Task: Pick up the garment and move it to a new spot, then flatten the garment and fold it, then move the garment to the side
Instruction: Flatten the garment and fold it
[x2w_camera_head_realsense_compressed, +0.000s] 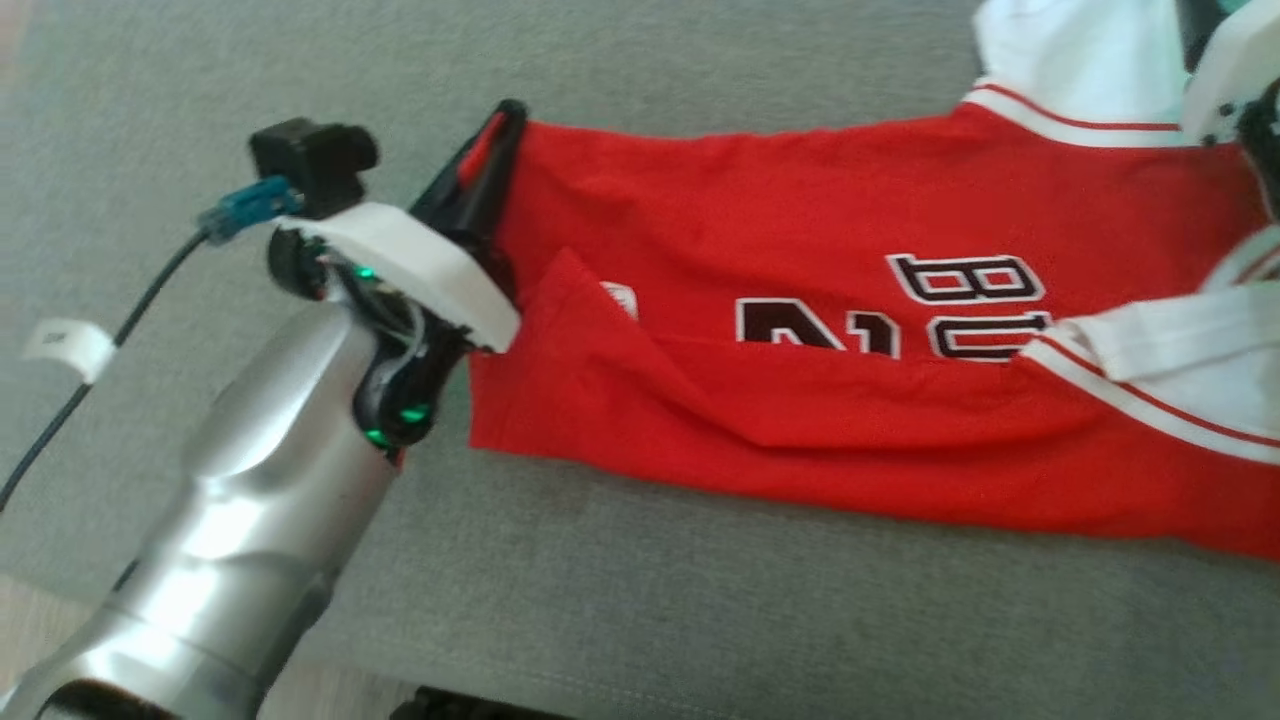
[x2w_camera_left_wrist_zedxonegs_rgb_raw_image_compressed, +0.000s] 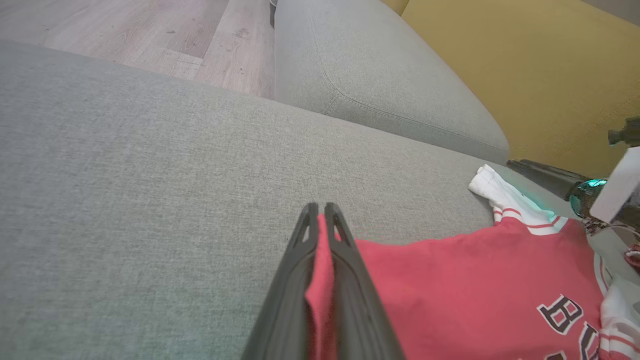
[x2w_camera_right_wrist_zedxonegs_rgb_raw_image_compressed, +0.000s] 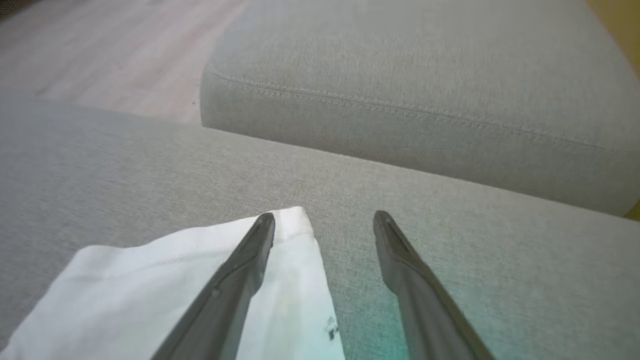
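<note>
The garment (x2w_camera_head_realsense_compressed: 800, 210) is a red jersey with white sleeves and dark lettering, lying spread across a grey sofa cushion (x2w_camera_head_realsense_compressed: 700, 600). My left gripper (x2w_camera_head_realsense_compressed: 502, 122) is at the garment's left end, shut on the red hem. In the left wrist view a fold of the garment (x2w_camera_left_wrist_zedxonegs_rgb_raw_image_compressed: 450, 280) is pinched between the fingers of the left gripper (x2w_camera_left_wrist_zedxonegs_rgb_raw_image_compressed: 320, 207). My right gripper (x2w_camera_right_wrist_zedxonegs_rgb_raw_image_compressed: 325, 217) stands open low over the cushion. Its left finger (x2w_camera_right_wrist_zedxonegs_rgb_raw_image_compressed: 240, 270) lies over a white sleeve (x2w_camera_right_wrist_zedxonegs_rgb_raw_image_compressed: 150, 280), and the sleeve's edge is between the jaws.
A second grey cushion (x2w_camera_left_wrist_zedxonegs_rgb_raw_image_compressed: 380, 85) lies beyond a seam, with wood floor (x2w_camera_left_wrist_zedxonegs_rgb_raw_image_compressed: 125, 30) past it and a yellow surface (x2w_camera_left_wrist_zedxonegs_rgb_raw_image_compressed: 540, 70) to the side. A dark cable with a white tag (x2w_camera_head_realsense_compressed: 65, 345) trails by my left arm. The cushion's front edge (x2w_camera_head_realsense_compressed: 450, 690) is close.
</note>
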